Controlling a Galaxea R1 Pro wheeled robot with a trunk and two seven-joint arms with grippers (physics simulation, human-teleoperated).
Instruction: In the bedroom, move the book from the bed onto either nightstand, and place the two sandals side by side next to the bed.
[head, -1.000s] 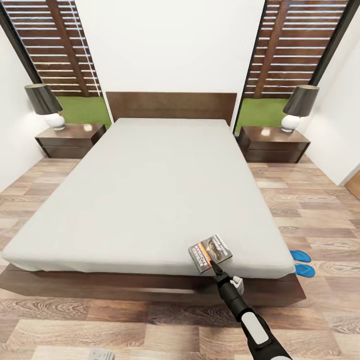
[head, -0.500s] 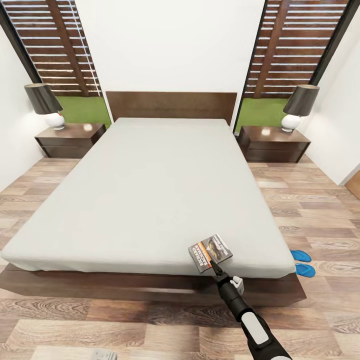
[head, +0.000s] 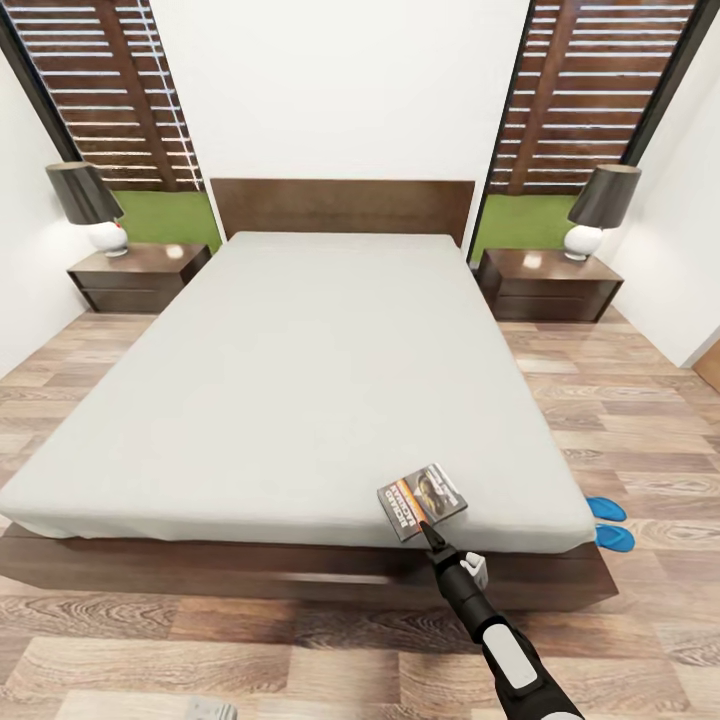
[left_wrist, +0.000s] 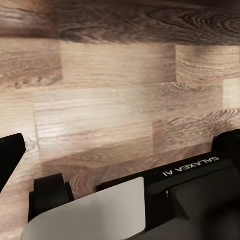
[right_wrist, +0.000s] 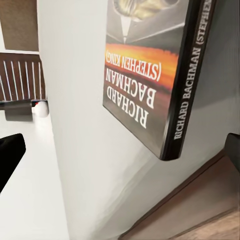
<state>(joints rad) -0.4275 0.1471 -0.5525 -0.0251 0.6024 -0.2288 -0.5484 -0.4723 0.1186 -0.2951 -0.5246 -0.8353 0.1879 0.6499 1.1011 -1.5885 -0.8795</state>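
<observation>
Right arm (head: 500, 640): slim glossy black tube with white inset panel, small white block at the wrist, tapering to narrow black gripper (head: 432, 533). Left wrist housing (left_wrist: 150, 200): black casing, pale grey plate, white "GALAXEA AI" lettering; black fingertip (left_wrist: 10, 155) at edge.

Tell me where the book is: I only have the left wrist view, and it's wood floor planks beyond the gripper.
Observer: The book lies flat on the bed, at the near corner on the robot's right.
Operator: Does the right arm have it?
Observer: No. The right gripper sits at the book's near edge with its jaws open, not closed on the cover.
Operator: And the sandals?
Observer: The two sandals lie side by side on the floor, just beside that same corner of the bed.
</observation>
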